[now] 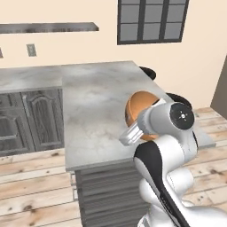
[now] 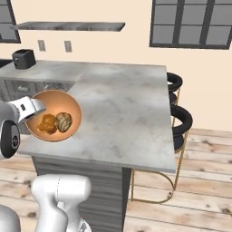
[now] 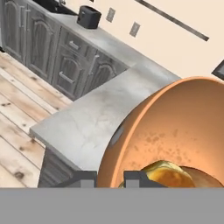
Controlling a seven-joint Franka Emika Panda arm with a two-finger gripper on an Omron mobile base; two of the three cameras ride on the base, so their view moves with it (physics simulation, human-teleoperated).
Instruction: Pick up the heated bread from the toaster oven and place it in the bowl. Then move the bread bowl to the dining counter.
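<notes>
Here the bowl [image 2: 68,106], smooth, thick-walled and orange-brown, tilts above the dining counter's [image 2: 127,104] near corner, its rim pinched by the gripper [image 3: 109,179]. Inside lie the golden-orange heated bread [image 2: 46,123] and a duller tan piece [image 2: 64,121]. The arm hides most of the bowl in the left base view.

Two black round stools [image 2: 180,120] are seen beside the right edge of the slab. A dark-framed window [image 2: 195,22] is set in the cream wall, with a grey wall shelf [image 2: 68,26] to its left. A small black toaster [image 2: 23,59] stands on the far tabletop [image 2: 45,70] above grey panelled cabinets [image 1: 31,117]. Wooden plank flooring [image 2: 199,181] is laid below.
</notes>
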